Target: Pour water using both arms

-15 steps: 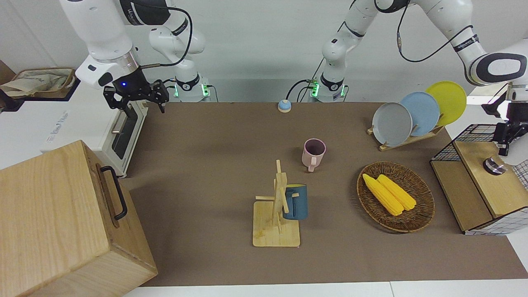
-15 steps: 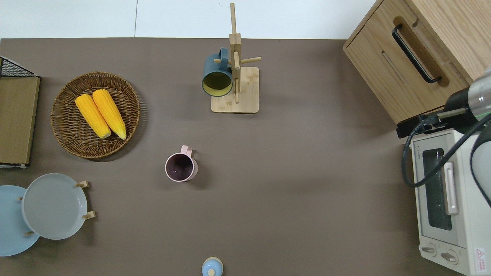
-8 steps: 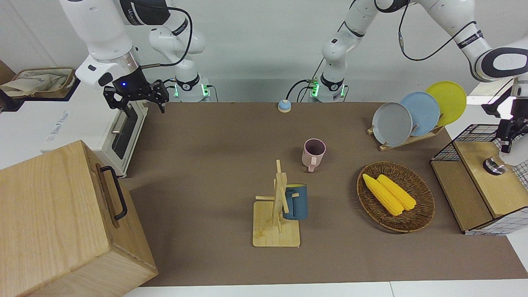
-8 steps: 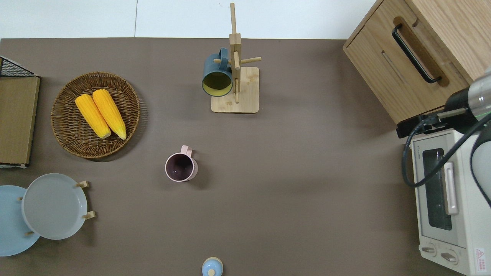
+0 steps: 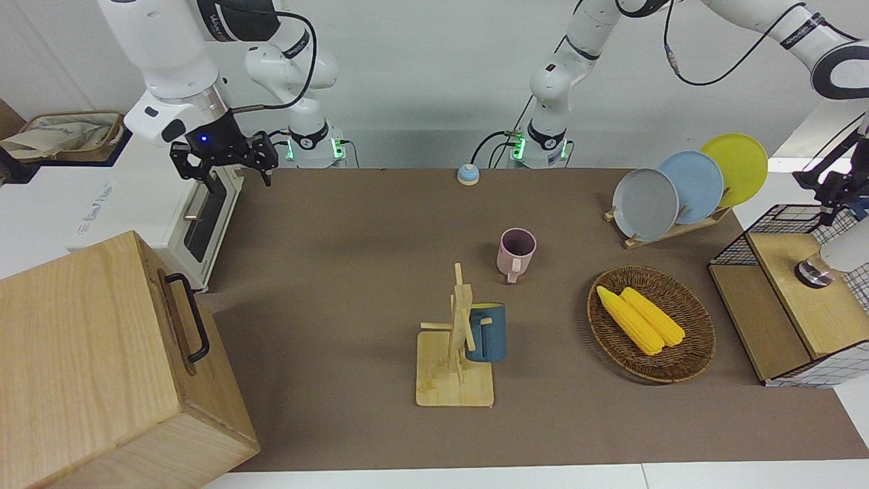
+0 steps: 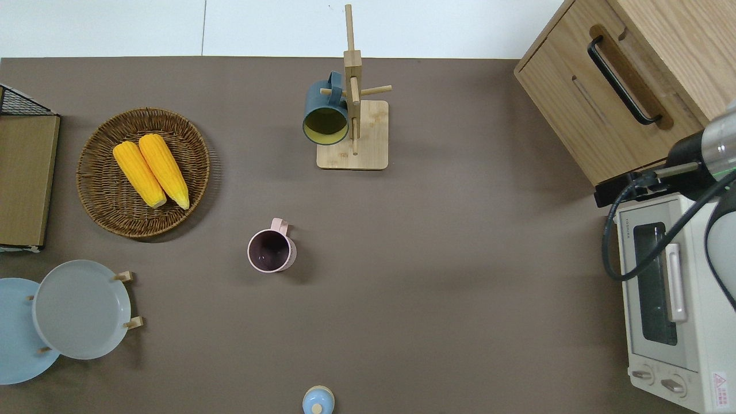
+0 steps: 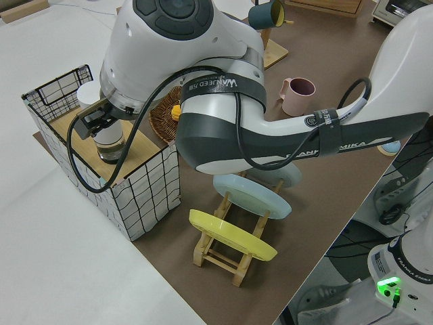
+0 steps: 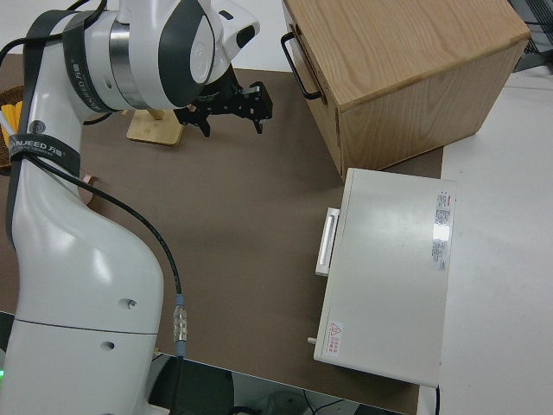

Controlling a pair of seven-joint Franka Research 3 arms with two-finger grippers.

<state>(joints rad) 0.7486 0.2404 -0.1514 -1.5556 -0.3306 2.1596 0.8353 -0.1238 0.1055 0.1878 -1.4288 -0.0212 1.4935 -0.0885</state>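
A pink mug (image 5: pixel 516 252) stands empty and upright near the table's middle. A dark blue mug (image 5: pixel 487 333) hangs on a wooden mug tree (image 5: pixel 455 380), farther from the robots. At the left arm's end, a white container (image 5: pixel 842 250) with a dark, silvery lower end stands on a wooden shelf inside a wire basket (image 5: pixel 740 251). My left gripper (image 5: pixel 842 191) hangs just above that container (image 7: pixel 108 139), and the wrist hides most of it. The right arm is parked with its gripper (image 5: pixel 227 161) open and empty.
A wicker basket (image 5: pixel 703 353) with two corn cobs sits near the wire basket. A rack holds grey (image 5: pixel 645 204), blue and yellow plates. A wooden box (image 5: pixel 102 353) and a white toaster oven (image 5: pixel 197 224) stand at the right arm's end. A small blue bell (image 5: pixel 467 174) lies between the arm bases.
The left arm's gripper has moved up in the front view, away from the white container, which stayed in place. The right arm has not moved.
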